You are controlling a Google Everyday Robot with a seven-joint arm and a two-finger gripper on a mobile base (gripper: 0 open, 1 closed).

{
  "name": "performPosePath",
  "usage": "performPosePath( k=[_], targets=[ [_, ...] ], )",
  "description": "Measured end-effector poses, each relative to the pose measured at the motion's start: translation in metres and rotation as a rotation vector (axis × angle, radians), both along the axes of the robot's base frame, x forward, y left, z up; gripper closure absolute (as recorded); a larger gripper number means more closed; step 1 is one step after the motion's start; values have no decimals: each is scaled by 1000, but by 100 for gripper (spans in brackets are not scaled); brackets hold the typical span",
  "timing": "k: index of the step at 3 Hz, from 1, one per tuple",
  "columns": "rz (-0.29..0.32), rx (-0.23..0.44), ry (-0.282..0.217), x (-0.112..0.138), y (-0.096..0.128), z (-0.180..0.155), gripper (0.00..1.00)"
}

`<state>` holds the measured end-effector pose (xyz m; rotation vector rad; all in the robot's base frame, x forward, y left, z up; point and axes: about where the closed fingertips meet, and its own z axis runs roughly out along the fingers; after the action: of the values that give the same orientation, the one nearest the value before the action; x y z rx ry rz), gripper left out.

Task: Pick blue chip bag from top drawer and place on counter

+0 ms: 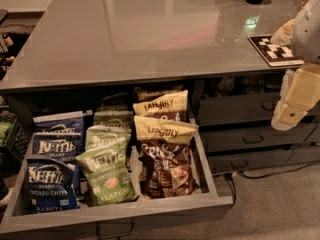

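Counter (pixel 150 34) carries patterned card (pixel 275 49); hand (pixel 288 115) hangs alongside

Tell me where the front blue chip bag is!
In the camera view, the front blue chip bag stands at the left of the top drawer, beside the green jalapeño bag. The gripper hangs at the right edge, by the closed drawers.

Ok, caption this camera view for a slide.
Blue chip bags wait in the open top drawer under the counter; robot hand off to the right.
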<state>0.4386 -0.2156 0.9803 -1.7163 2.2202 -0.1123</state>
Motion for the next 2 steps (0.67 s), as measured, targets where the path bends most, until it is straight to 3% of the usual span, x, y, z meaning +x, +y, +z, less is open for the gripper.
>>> performPosePath(
  k=[1, 2],
  targets=[
    [-8, -3, -15, 2, -1, 7, 0],
    [12, -4, -49, -16, 11, 24, 0]
  ],
)
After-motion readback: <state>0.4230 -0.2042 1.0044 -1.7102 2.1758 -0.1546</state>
